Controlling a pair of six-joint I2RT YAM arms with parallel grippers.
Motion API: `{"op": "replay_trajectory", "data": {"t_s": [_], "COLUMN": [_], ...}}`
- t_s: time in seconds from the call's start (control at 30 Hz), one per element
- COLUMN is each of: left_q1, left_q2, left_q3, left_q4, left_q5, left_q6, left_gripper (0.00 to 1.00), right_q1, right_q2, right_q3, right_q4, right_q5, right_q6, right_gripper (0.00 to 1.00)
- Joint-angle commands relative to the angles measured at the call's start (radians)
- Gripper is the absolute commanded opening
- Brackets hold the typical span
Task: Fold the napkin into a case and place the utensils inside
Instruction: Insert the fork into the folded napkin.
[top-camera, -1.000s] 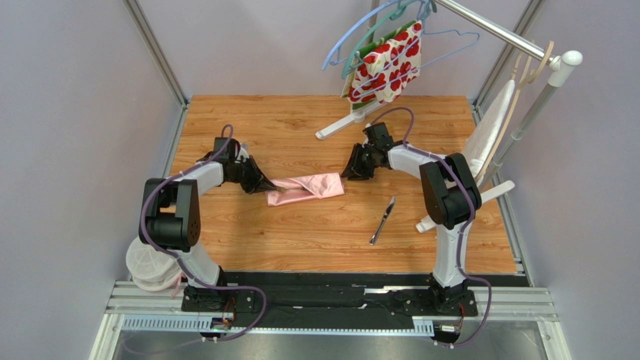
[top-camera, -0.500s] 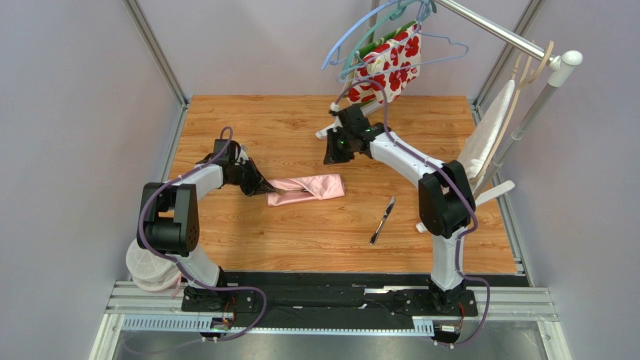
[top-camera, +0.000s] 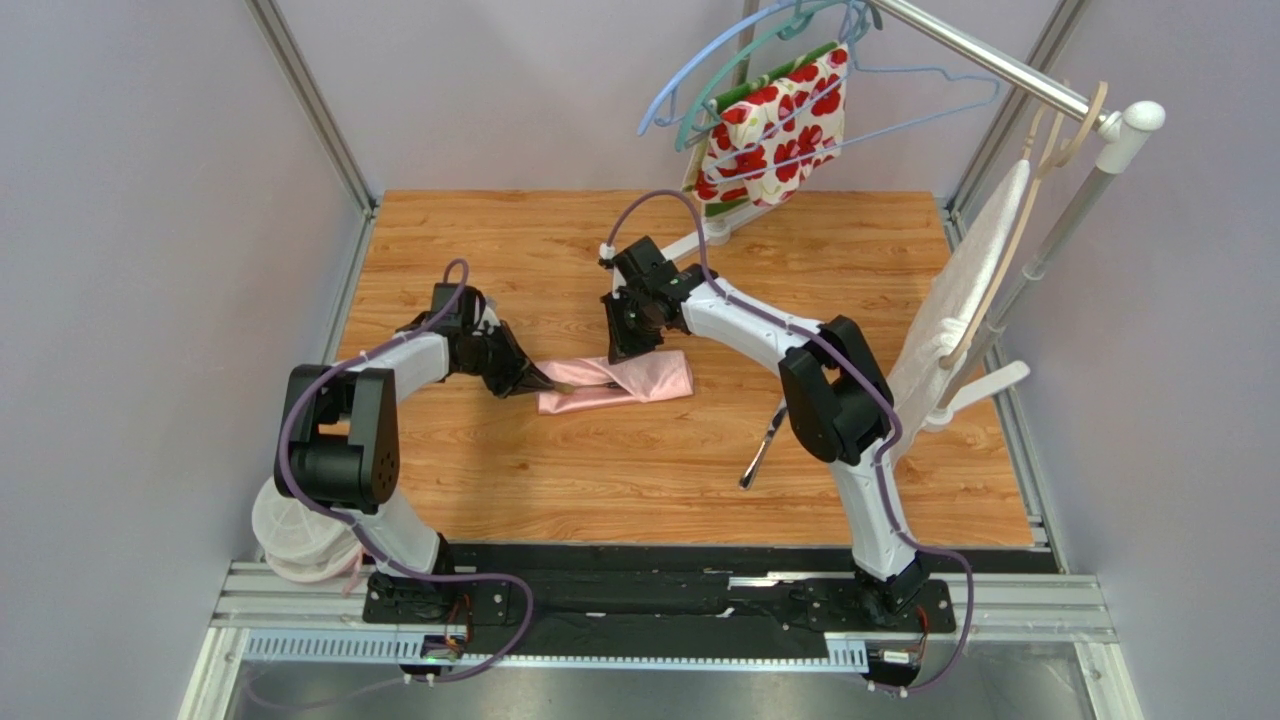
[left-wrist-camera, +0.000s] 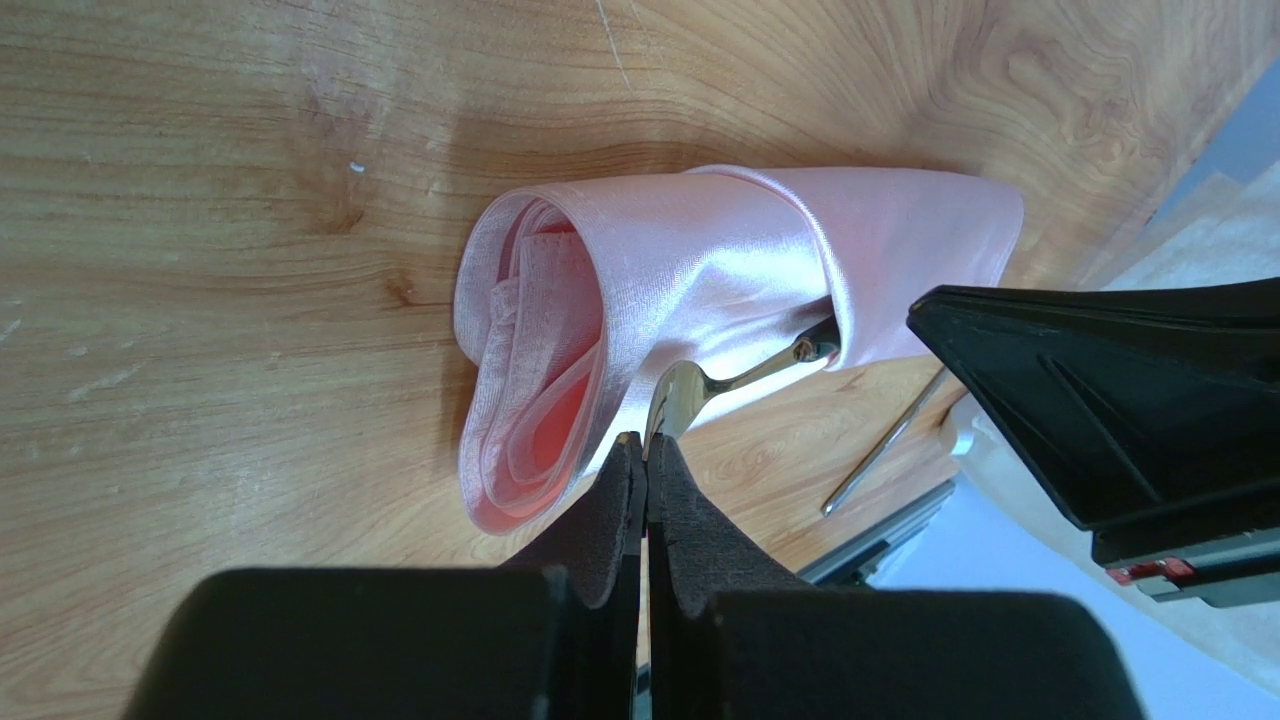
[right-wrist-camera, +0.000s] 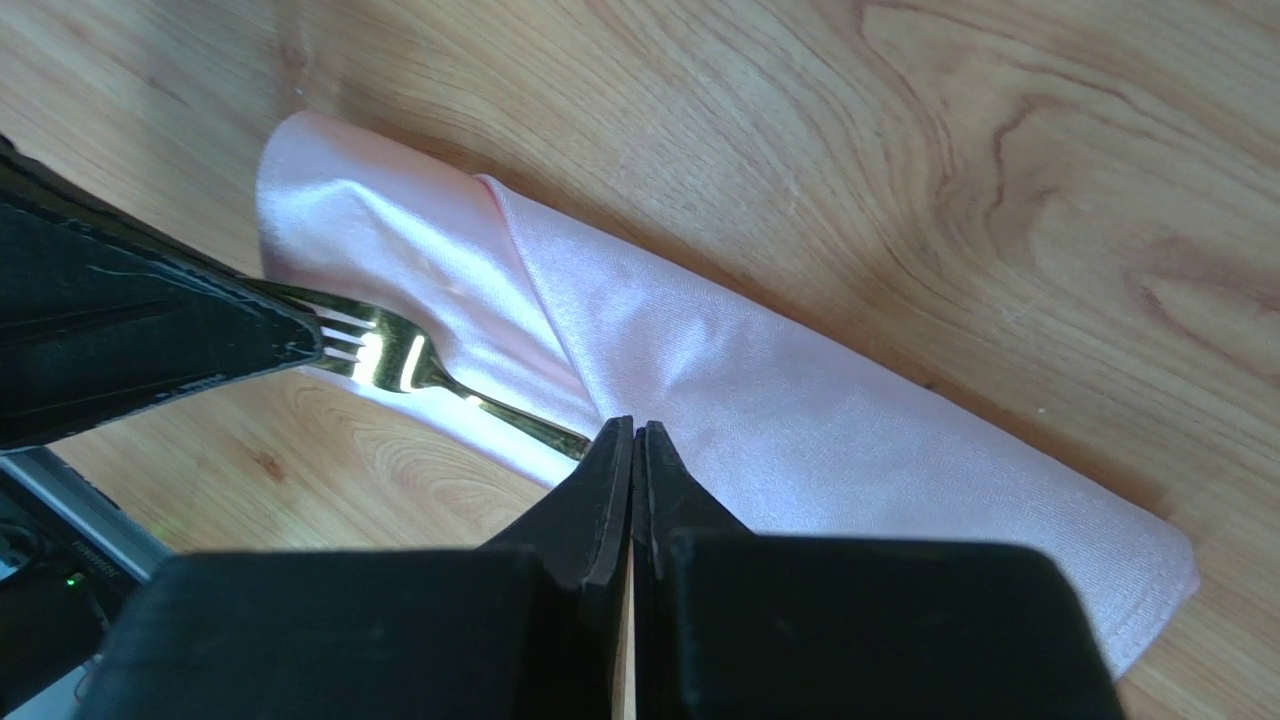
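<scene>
While left gripper (left-wrist-camera: 646, 453), jaws closed on the tines of the slim gold-coloured metal fork (right-wrist-camera: 394, 365), has its handle under the flap of the folded light-pink satin napkin case (top-camera: 628, 377) on the wooden table (top-camera: 601, 473), right gripper (right-wrist-camera: 631, 438), jaws shut empty, should pin that flap; push slowly, lengthwise.

A wood-grain tabletop (top-camera: 496, 240) lies under the jaws, enclosed by pale lilac walls (top-camera: 150, 225) on metal posts (top-camera: 308, 98). Beyond the jaws of the right gripper (top-camera: 621, 354), a white clothes rack (top-camera: 977, 54) carries plastic hangers (top-camera: 696, 68), a red-and-white floral cloth (top-camera: 774, 128) and a white cloth (top-camera: 977, 278).
</scene>
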Motion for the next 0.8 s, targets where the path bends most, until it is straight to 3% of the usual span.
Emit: {"op": "replay_trajectory", "data": {"t_s": [0.0, 0.77], "left_q1": [-0.005, -0.057], "left_q2": [-0.036, -0.07], "left_q3": [-0.008, -0.085], "left_q4": [0.008, 0.091], "left_q5": [-0.011, -0.034], "left_q6": [-0.003, -0.081], "left_gripper": [0.0, 0.0], "right_q1": [0.009, 0.015], "right_q2": [-0.003, 0.038], "right_q3": [-0.02, -0.16], "right_q4": [0.019, 0.131], "right_q5": [0.041, 0.153], "right_q6": [-0.029, 0.176], "right_gripper": [0.0, 0.0]}}
